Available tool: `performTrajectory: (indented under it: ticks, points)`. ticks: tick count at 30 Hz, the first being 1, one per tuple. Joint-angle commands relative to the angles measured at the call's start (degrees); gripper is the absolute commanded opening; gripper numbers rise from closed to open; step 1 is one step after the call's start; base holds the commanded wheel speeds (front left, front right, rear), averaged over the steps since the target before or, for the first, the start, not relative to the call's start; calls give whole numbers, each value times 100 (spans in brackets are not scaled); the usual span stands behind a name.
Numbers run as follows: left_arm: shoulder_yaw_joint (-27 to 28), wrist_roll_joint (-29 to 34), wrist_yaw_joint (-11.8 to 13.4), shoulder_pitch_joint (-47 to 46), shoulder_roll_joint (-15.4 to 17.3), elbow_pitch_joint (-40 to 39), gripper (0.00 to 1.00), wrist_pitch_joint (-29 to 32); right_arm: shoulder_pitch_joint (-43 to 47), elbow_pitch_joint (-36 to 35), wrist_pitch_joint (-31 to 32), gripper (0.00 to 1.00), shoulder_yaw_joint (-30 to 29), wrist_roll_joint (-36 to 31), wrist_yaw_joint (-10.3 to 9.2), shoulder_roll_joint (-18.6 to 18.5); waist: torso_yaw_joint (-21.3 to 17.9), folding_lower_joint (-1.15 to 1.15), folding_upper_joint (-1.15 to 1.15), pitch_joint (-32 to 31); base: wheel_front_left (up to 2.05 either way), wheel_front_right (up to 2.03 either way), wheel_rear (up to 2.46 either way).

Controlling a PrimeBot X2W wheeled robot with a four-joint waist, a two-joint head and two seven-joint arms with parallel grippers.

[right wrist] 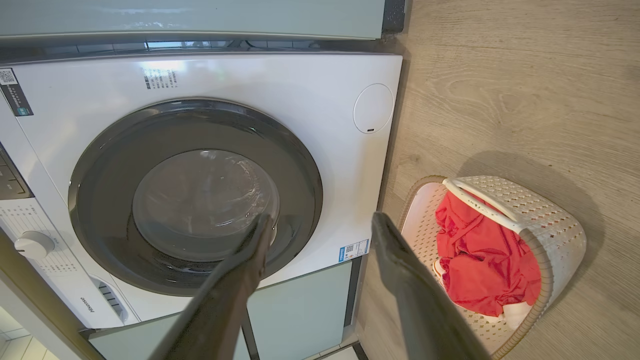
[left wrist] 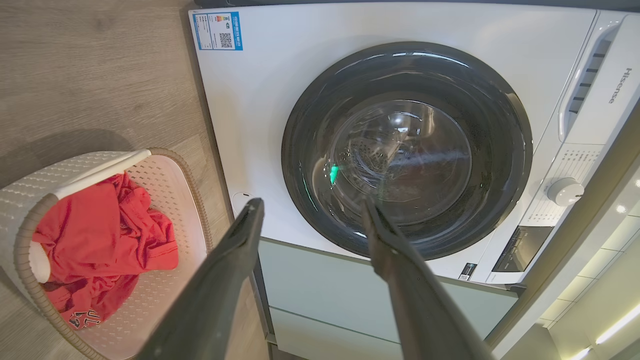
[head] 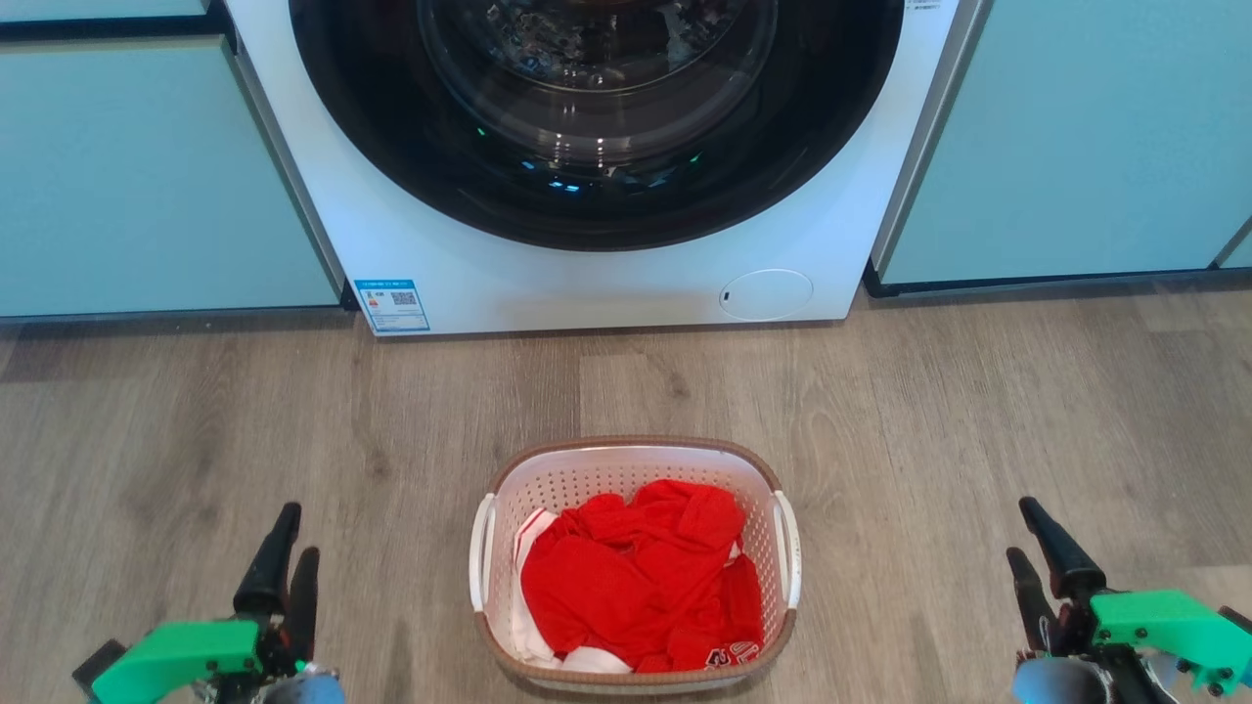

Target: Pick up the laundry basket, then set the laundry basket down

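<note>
The laundry basket [head: 587, 469] stands on the wood floor in front of the washing machine. It is white and perforated, with a brown rim and white side handles. Red and white clothes [head: 641, 577] lie inside it. My left gripper [head: 289, 543] hangs open at the lower left, well clear of the basket. At the lower right my right gripper [head: 1027, 533] is open too, also apart from it. The left wrist view has the basket [left wrist: 170, 200] at its left edge, beside the open left gripper [left wrist: 312, 212]. The right wrist view has the basket [right wrist: 555, 225] at its right, beside the open right gripper [right wrist: 320, 225].
A white front-loading washing machine [head: 606, 284] with a dark round door stands behind the basket. Pale green cabinets [head: 147, 176] flank it on both sides. Bare wood floor [head: 929, 411] lies around the basket.
</note>
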Motion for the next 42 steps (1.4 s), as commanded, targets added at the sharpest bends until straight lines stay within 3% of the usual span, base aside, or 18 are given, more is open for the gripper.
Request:
performTrajectory:
  ticks: [1,19,27,42]
  points:
    - [26,99,-5,-284,50,-227,100,-56,-234,-227,-66,100,19,-103,4,-21,-1,0,0,3,0,0,0]
    - [264,648,-12,-442,55,-393,100,-346,-364,-575,-355,100,-32,-891,9,-32,-9,0,0,14,0,0,0]
    - [352,1043,-14,-534,57,-661,100,-482,-531,-1009,-490,100,-93,-1792,12,-36,7,0,0,40,0,0,0]
    - [312,2273,-20,-618,62,-1221,100,-737,-795,-1736,-745,100,419,-3881,17,-46,37,0,0,103,0,0,0]
